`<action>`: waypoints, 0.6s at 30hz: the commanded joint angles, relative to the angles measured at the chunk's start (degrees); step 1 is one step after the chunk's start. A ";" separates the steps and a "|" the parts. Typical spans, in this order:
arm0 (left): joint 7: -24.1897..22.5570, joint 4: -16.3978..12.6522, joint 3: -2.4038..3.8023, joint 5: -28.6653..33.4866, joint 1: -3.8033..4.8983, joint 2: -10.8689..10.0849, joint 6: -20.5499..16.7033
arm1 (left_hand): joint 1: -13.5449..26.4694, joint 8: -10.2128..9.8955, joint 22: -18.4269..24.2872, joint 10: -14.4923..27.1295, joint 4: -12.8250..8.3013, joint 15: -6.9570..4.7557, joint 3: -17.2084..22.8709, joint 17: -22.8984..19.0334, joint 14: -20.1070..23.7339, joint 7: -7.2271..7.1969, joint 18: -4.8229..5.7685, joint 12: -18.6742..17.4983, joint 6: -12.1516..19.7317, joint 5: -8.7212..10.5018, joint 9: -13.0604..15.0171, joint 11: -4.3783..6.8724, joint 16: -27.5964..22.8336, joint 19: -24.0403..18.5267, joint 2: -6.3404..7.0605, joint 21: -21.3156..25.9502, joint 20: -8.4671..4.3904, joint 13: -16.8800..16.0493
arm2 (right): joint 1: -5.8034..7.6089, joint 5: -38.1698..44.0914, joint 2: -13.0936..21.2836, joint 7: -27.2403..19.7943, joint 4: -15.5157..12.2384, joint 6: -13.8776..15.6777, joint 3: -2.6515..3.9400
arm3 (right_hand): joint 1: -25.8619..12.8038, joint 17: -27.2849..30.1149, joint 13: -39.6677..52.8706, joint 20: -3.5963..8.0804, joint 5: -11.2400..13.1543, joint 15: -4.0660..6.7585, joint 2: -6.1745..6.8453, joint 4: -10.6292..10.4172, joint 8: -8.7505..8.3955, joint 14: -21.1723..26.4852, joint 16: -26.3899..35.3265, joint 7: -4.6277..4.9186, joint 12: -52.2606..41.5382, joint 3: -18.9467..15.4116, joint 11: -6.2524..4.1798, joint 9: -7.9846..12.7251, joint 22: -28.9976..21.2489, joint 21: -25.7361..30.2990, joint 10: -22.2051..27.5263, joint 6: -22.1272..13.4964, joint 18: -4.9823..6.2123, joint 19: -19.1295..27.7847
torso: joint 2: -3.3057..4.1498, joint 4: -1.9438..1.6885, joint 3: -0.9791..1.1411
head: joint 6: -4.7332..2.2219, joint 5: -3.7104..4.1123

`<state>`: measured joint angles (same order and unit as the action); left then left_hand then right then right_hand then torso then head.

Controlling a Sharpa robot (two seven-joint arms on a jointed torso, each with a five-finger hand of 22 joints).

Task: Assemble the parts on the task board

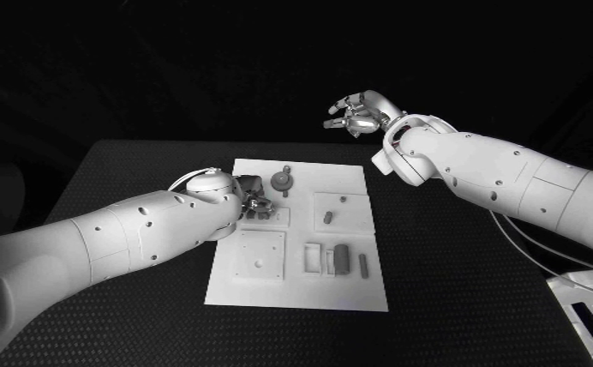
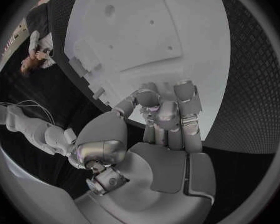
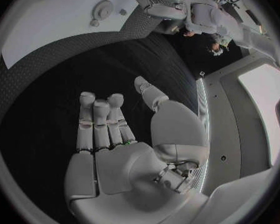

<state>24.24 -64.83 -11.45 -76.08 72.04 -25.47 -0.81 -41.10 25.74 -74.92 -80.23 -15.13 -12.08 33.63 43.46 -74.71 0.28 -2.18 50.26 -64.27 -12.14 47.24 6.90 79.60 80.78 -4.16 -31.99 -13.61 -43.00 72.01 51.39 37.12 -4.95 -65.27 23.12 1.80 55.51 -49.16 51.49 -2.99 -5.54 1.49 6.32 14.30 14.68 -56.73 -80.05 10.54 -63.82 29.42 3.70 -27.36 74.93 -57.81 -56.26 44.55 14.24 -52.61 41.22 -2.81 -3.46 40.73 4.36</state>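
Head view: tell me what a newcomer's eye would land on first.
The white task board stands out in the middle of the black table, with small parts in its recesses. The left hand is low over the board's left side, fingers pointed down at it. The right hand is raised beyond the table's far edge, empty, with its fingers apart.

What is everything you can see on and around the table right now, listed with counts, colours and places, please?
table: one, black, under everything.
task board: one, white, mid-table.
round knobbed part: one, grey, board's far end.
upright bar parts: two, grey, near right area of the board.
small peg part: one, grey, board's right middle.
left hand: one, silver, over the board's left side, fingers pointing down at it.
right hand: one, silver, raised beyond the board, holding nothing.
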 commanded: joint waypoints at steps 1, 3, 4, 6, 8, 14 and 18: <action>-0.05 0.05 -0.01 -0.46 -0.02 0.21 0.48 | -2.37 0.33 -1.10 0.30 -1.03 -0.53 0.90 -0.07 0.25 -0.99 0.06 0.34 -2.40 -0.12 0.09 0.10 0.20 0.13 -2.77 -0.30 -0.08 0.05 | 0.00 -0.03 0.02 -0.25 -0.04 -0.67 0.03 | -0.38 0.08 -0.10 -0.17 0.11 0.04 0.04 -0.30 0.37 0.38 -0.24 0.39 -0.31 -0.17 0.89 0.10 0.09 0.26 8.69 0.09 0.76 0.32 | 0.01 0.01 0.02 | 0.14 0.02; 0.01 0.10 -0.01 -0.46 -0.09 0.24 0.69 | -2.37 0.33 -1.10 0.30 -1.03 -0.53 0.88 -0.07 0.25 -0.99 0.07 0.34 -2.40 -0.11 0.09 0.10 0.21 0.13 -2.76 -0.30 -0.08 0.06 | 0.00 -0.03 0.02 -0.23 -0.05 -0.70 0.03 | -0.38 0.09 -0.10 -0.16 0.11 0.04 0.04 -0.31 0.37 0.38 -0.24 0.39 -0.32 -0.17 0.89 0.11 0.09 0.26 8.69 0.09 0.76 0.32 | 0.01 0.01 0.02 | 0.11 0.01; 0.02 0.11 -0.01 -0.46 -0.11 0.24 0.70 | -2.36 0.32 -1.10 0.30 -1.03 -0.53 0.88 -0.08 0.25 -0.99 0.07 0.34 -2.40 -0.10 0.09 0.10 0.21 0.12 -2.75 -0.30 -0.07 0.06 | 0.00 -0.03 0.03 -0.23 -0.05 -0.70 0.03 | -0.38 0.09 -0.11 -0.16 0.11 0.04 0.04 -0.31 0.37 0.38 -0.24 0.39 -0.32 -0.17 0.89 0.11 0.09 0.26 8.69 0.09 0.76 0.32 | 0.00 0.01 0.02 | 0.10 0.00; 0.10 0.11 -0.02 -0.46 -0.15 0.21 0.88 | -2.36 0.32 -1.10 0.30 -1.02 -0.53 0.87 -0.08 0.26 -0.99 0.07 0.34 -2.40 -0.09 0.09 0.09 0.21 0.12 -2.74 -0.30 -0.07 0.06 | 0.00 -0.03 0.06 -0.23 -0.07 -0.74 0.03 | -0.38 0.09 -0.11 -0.16 0.11 0.04 0.05 -0.31 0.38 0.38 -0.24 0.39 -0.32 -0.17 0.89 0.12 0.10 0.26 8.69 0.09 0.76 0.32 | -0.01 -0.01 0.02 | 0.06 0.01; 0.16 0.07 -0.02 -0.46 -0.16 0.18 1.19 | -2.36 0.31 -1.10 0.30 -1.02 -0.52 0.87 -0.09 0.26 -0.99 0.07 0.34 -2.40 -0.09 0.09 0.09 0.22 0.12 -2.75 -0.30 -0.07 0.07 | 0.00 -0.03 0.10 -0.20 -0.08 -0.80 0.03 | -0.39 0.10 -0.12 -0.16 0.11 0.03 0.05 -0.32 0.38 0.38 -0.24 0.39 -0.33 -0.17 0.90 0.13 0.10 0.26 8.69 0.08 0.76 0.32 | -0.01 -0.02 0.02 | 0.07 -0.01; 0.23 -0.22 -0.02 -0.46 -0.20 0.01 1.68 | -2.46 0.29 -1.09 0.31 -1.05 -0.52 0.92 -0.13 0.26 -0.99 0.06 0.35 -2.41 -0.16 0.09 0.10 0.24 0.11 -2.84 -0.29 -0.07 0.08 | -0.01 -0.03 0.14 -0.19 -0.03 -0.80 0.03 | -0.41 0.11 -0.13 -0.16 0.11 0.03 0.07 -0.33 0.39 0.39 -0.25 0.39 -0.34 -0.18 0.90 0.14 0.10 0.26 8.70 0.08 0.76 0.32 | -0.01 0.00 0.01 | 0.15 -0.02; 0.21 -0.29 -0.02 -0.46 -0.23 -0.15 1.93 | -2.53 0.28 -1.10 0.31 -1.08 -0.51 0.95 -0.15 0.27 -1.00 0.06 0.36 -2.42 -0.24 0.09 0.10 0.26 0.10 -2.87 -0.30 -0.08 0.10 | -0.01 -0.03 0.17 -0.16 -0.05 -0.83 0.03 | -0.42 0.12 -0.14 -0.16 0.11 0.03 0.07 -0.34 0.39 0.39 -0.26 0.39 -0.34 -0.18 0.90 0.15 0.10 0.27 8.70 0.08 0.76 0.32 | 0.00 -0.01 0.01 | 0.18 -0.01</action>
<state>24.36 -64.99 -11.37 -76.22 71.99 -25.57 -0.43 -41.10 25.64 -74.91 -80.25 -15.13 -12.07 33.63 43.40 -74.70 0.28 -2.17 50.26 -64.27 -12.20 47.23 6.92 79.60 80.78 -4.17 -31.99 -13.61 -42.95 72.00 51.39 37.27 -4.90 -65.28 23.00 1.80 55.51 -49.11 51.44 -2.99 -5.54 1.49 6.32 14.13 14.68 -56.73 -80.05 10.54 -63.82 29.26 3.70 -27.26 74.92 -57.81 -56.26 44.55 14.24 -52.61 41.22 -2.81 -3.44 40.87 4.35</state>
